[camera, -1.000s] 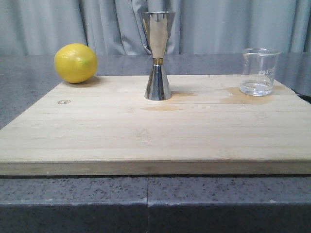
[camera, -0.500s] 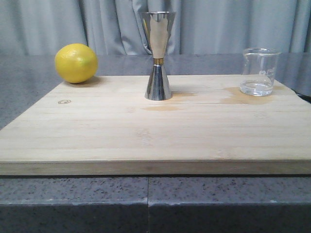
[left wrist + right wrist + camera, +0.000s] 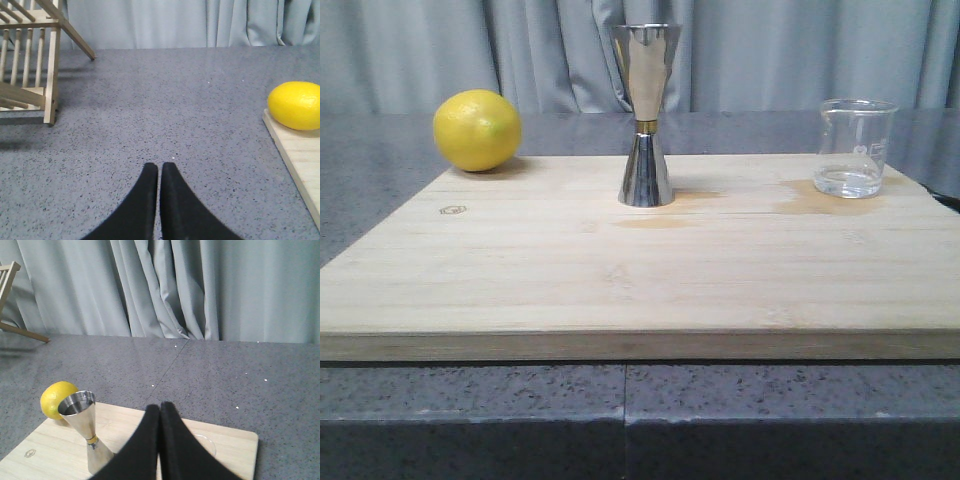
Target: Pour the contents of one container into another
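Observation:
A small clear glass beaker (image 3: 854,148) with a little clear liquid stands at the back right of the wooden board (image 3: 640,270). Its rim (image 3: 209,445) peeks out beside the fingers in the right wrist view. The steel hourglass jigger (image 3: 645,115) with a gold waist band stands upright at the board's back middle, also in the right wrist view (image 3: 87,435). My right gripper (image 3: 160,405) hangs shut and empty above the board, between jigger and beaker. My left gripper (image 3: 159,166) is shut and empty over the grey counter, left of the board. Neither gripper shows in the front view.
A yellow lemon (image 3: 477,130) rests at the board's back left corner, seen too in the left wrist view (image 3: 295,105). A wooden rack (image 3: 30,55) stands on the counter far left. Damp stains (image 3: 810,198) mark the board near the beaker. Grey curtains hang behind.

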